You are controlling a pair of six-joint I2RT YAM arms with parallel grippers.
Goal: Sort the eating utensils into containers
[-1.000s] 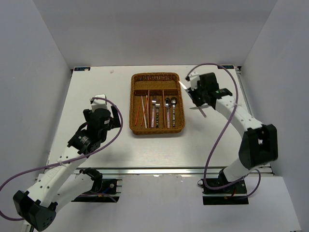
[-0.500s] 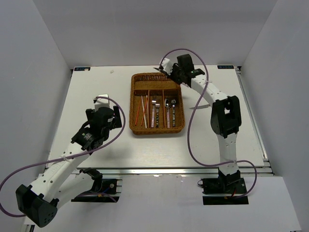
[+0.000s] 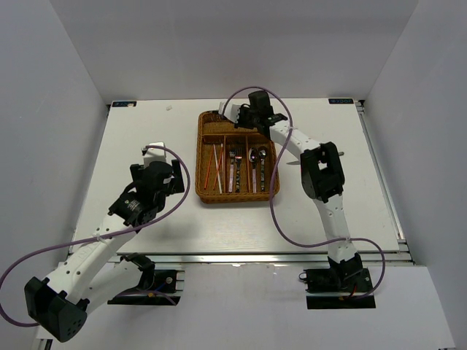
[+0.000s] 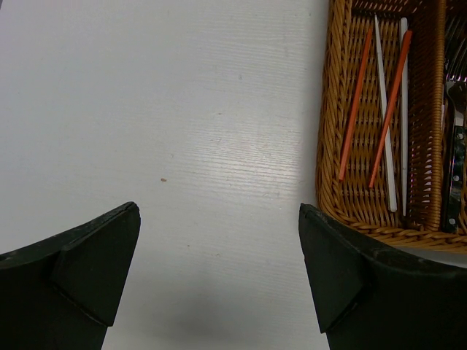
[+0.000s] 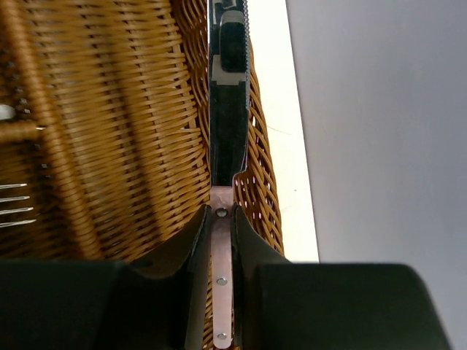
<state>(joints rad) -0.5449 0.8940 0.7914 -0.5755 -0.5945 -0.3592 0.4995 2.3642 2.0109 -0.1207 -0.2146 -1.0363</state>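
On the white bench [image 3: 146, 131], a brown woven wicker tray [image 3: 237, 197]; the right hand [image 5: 221, 220] pinches a pink-handled metal utensil [image 5: 228, 131] over the tray's rim, and the left hand [image 4: 217, 244] is spread wide.

The rectangular woven wicker tray [image 3: 237, 198] is golden brown, in a tight basket-weave pattern. The thin chopsticks [image 4: 355, 106] in it are orange-red and white. The slim riveted utensil [image 5: 221, 292] has a pink handle with silver rivets. The bench [image 3: 146, 138] is white.
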